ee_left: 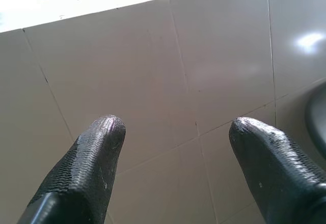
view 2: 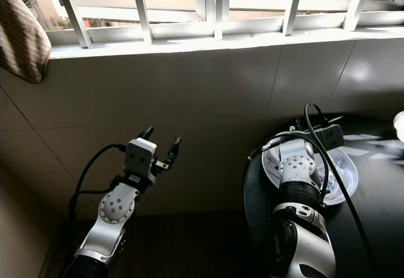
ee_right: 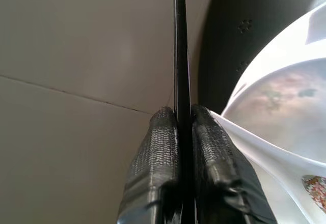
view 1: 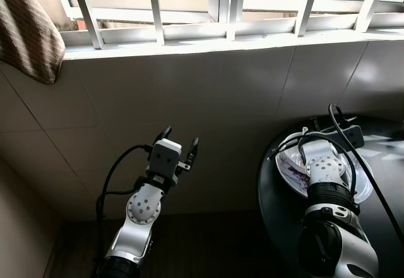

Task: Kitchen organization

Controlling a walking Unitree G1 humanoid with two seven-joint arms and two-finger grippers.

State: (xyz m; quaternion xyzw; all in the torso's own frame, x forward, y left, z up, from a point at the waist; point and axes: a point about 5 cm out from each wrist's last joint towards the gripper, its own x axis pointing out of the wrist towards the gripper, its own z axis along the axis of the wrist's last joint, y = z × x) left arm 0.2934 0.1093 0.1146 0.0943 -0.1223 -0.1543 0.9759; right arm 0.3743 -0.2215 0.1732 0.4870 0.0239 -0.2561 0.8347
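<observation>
I see one plate point(view 2: 338, 170) on my round black table point(view 1: 271, 208), lying flat near the table's far edge, close to the tiled wall point(view 1: 208, 101). It is white and shallow, with small coloured floral prints on its inner surface, and its rim reads glossy in the window light. From my right wrist camera I see a deep pale bowl standing on the plate, with a faint pattern inside it and one bright print by the rim.

My right tool point(ee_right: 183, 119) is clenched on a thin black edge or strip that runs straight up between its two fingers point(ee_right: 158, 152); I cannot tell what that dark thing is. The tool sits just beside the plate's rim, above the table edge. From my head cameras the right arm reaches over the table, and its wrist and cables cover part of the plate.

My left tool point(view 1: 178, 144) is released, its two black fingers point(ee_left: 91, 158) spread well apart with nothing between them. It is raised in front of the wall, well apart from the table and the plate.

One barred window point(view 1: 221, 0) runs along the top above a white sill point(view 1: 189, 41), and one brown striped cloth point(view 1: 25, 31) hangs at the upper left.
</observation>
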